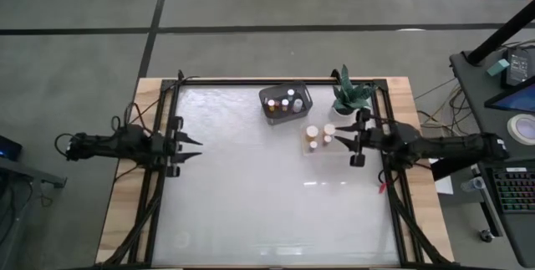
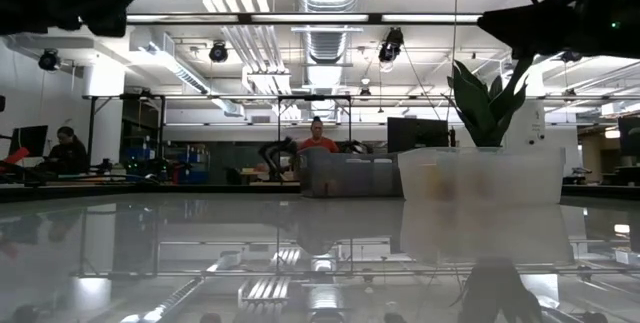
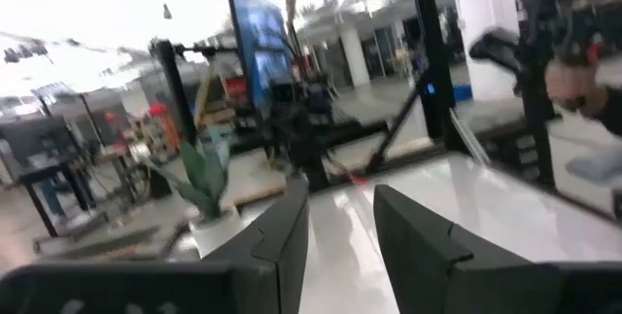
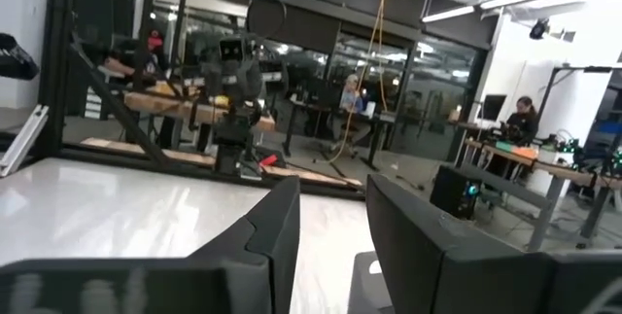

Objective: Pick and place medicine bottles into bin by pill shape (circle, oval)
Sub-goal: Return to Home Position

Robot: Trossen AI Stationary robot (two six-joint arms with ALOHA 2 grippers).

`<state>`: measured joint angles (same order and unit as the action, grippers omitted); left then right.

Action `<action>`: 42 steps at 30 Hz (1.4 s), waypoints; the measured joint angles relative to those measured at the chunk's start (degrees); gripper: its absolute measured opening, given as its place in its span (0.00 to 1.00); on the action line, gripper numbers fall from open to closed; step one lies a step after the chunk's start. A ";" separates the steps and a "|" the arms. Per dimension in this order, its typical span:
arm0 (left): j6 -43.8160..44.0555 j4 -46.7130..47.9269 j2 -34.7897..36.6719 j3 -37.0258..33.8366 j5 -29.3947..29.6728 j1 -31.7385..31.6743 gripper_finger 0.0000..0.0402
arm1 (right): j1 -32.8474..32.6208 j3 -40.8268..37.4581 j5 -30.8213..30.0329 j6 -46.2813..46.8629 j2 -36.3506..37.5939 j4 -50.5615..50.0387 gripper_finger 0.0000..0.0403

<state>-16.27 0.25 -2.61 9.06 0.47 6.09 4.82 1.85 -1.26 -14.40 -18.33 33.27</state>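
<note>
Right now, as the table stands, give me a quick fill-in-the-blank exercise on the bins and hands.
In the high view, the black mesh bin stands ___ of the green potted plant.
The clear plastic bin lies just ahead of the ___ hand.
The left hand and right hand are both ___, holding nothing.
Missing words: left; right; mostly closed.

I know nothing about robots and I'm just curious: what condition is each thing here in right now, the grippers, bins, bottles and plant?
Black bin: upright, holds bottles.
Transparent bin: upright, holds bottles.
Medicine bottles: capped, inside the two bins.
Left gripper: mostly closed, empty, at the table's left edge.
Right gripper: mostly closed, empty, by the transparent bin.
Potted plant: upright, behind the transparent bin.
</note>
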 joint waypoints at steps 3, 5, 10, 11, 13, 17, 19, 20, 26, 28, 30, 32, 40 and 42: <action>0.96 -1.02 0.14 -1.57 -0.01 0.00 0.26 | 0.00 -1.10 -0.03 -0.10 2.97 -1.17 0.27; 1.13 -3.76 0.57 -3.08 -0.02 0.00 0.26 | 0.00 -1.10 -0.04 -0.21 4.88 -3.94 0.26; 1.17 -10.16 0.79 -7.43 -0.07 0.00 0.26 | 0.00 -1.06 -0.17 -0.14 9.27 -8.87 0.25; 1.39 -11.33 0.91 -8.07 -0.07 0.00 0.26 | -0.01 -1.06 -0.15 -0.14 10.16 -9.62 0.24; 2.68 -12.04 0.79 -8.56 -0.07 0.00 0.26 | 0.00 -1.06 -0.17 -0.14 12.02 -11.36 0.23; 5.46 -12.30 0.46 -8.56 -0.11 0.00 0.26 | -0.01 -1.06 -1.34 1.33 15.68 -15.33 0.20; 6.46 -12.22 0.13 -8.59 -0.11 0.00 0.26 | 0.00 -1.06 -3.17 3.50 17.43 -18.13 0.19; 7.16 -12.26 0.01 -8.59 -0.11 0.00 0.26 | 0.00 -1.06 -3.52 4.89 18.28 -18.99 0.18; 13.83 -11.61 -1.14 -8.61 -0.11 0.00 0.26 | -0.04 -1.03 -3.29 12.09 17.99 -24.66 0.14; 14.40 -11.70 -1.65 -8.63 -0.11 0.00 0.26 | -0.02 -1.05 -3.31 12.41 17.84 -26.88 0.14; 14.51 -11.72 -1.92 -8.64 -0.11 0.00 0.26 | -0.02 -1.06 -4.01 13.75 17.68 -28.60 0.13; 14.46 -11.80 -2.42 -8.65 -0.11 0.00 0.26 | -0.02 -1.06 -5.47 18.27 17.43 -31.00 0.13; 14.44 -11.74 -4.15 -8.70 -0.13 0.00 0.26 | 0.00 -0.66 -6.30 33.66 14.88 -32.13 0.14; 14.44 -11.76 -4.56 -8.72 -0.13 0.00 0.26 | 0.00 -0.66 -6.29 33.93 14.84 -32.17 0.13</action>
<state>-1.83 -11.51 -7.17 0.34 0.34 6.09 4.82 1.20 -7.55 19.53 -3.49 1.10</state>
